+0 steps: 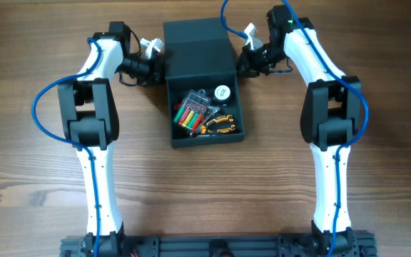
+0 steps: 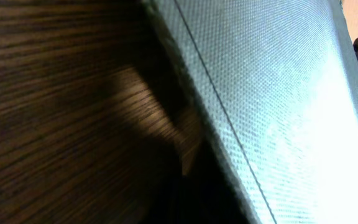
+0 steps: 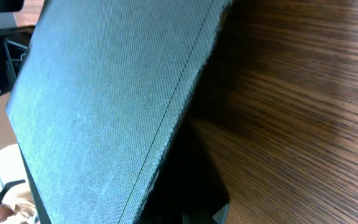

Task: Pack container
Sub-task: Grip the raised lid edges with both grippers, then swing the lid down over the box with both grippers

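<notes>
- Container [image 1: 207,140]: it stands at the far centre of the table [image 1: 34,178], between my two arms. The body is open and holds red and green handled tools [image 1: 189,114], orange-handled pliers [image 1: 218,126] and a white round disc [image 1: 222,92].
- Lid [image 1: 197,43]: a hinged flap lying back beyond the body. In both wrist views its surface fills much of the frame, tilted over the wood.
- Left gripper [image 1: 153,63] and right gripper [image 1: 246,58]: one sits at each side edge of the lid, jaws pressed together. My fingers show in neither wrist view, so I cannot tell whether they pinch the flap's edge or merely lie against it.
- Step in hand, as I judge it: the contents look loaded, and closing the flap is what remains.
- Next move calls for both arms to swing the flap forward about its hinge, evenly, so it neither twists nor drags the box.
- Materials: the lid is matte teal-grey with a fine woven texture and one thin seam line. The panels look flat and stiff, with square corners. The table is dark-grained wood.
</notes>
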Action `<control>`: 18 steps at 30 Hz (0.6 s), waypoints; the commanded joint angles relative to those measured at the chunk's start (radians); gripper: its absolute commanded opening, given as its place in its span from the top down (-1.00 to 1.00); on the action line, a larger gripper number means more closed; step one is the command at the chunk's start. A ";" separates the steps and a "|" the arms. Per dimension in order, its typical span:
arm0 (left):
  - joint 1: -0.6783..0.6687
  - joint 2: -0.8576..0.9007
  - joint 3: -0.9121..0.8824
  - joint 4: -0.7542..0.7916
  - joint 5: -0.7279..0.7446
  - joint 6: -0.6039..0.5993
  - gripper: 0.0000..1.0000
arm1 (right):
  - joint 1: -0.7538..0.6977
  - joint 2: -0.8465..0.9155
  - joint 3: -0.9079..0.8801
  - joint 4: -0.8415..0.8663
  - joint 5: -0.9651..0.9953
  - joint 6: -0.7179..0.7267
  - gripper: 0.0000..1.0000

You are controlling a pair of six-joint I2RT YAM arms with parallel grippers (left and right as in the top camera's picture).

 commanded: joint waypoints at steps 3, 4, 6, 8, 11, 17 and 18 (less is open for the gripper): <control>0.004 -0.019 -0.004 -0.002 0.005 0.019 0.92 | -0.001 0.008 0.000 -0.008 -0.043 -0.040 0.92; 0.003 -0.024 -0.004 -0.001 0.005 0.019 0.92 | -0.002 0.008 0.000 -0.008 -0.043 -0.043 0.92; 0.003 -0.045 -0.003 0.002 0.005 0.019 0.92 | -0.003 0.008 0.000 -0.010 -0.043 -0.056 0.92; 0.003 -0.061 -0.003 0.006 0.005 0.019 0.92 | -0.005 0.008 0.000 -0.010 -0.045 -0.060 0.92; 0.003 -0.084 -0.003 0.009 0.005 0.019 0.92 | -0.006 0.008 0.000 -0.010 -0.055 -0.062 0.91; 0.003 -0.100 -0.003 0.008 0.005 0.019 0.92 | -0.007 0.007 0.000 0.002 -0.067 -0.061 0.90; 0.003 -0.100 -0.003 0.008 0.005 0.019 0.92 | -0.007 0.007 0.000 0.004 -0.069 -0.061 0.90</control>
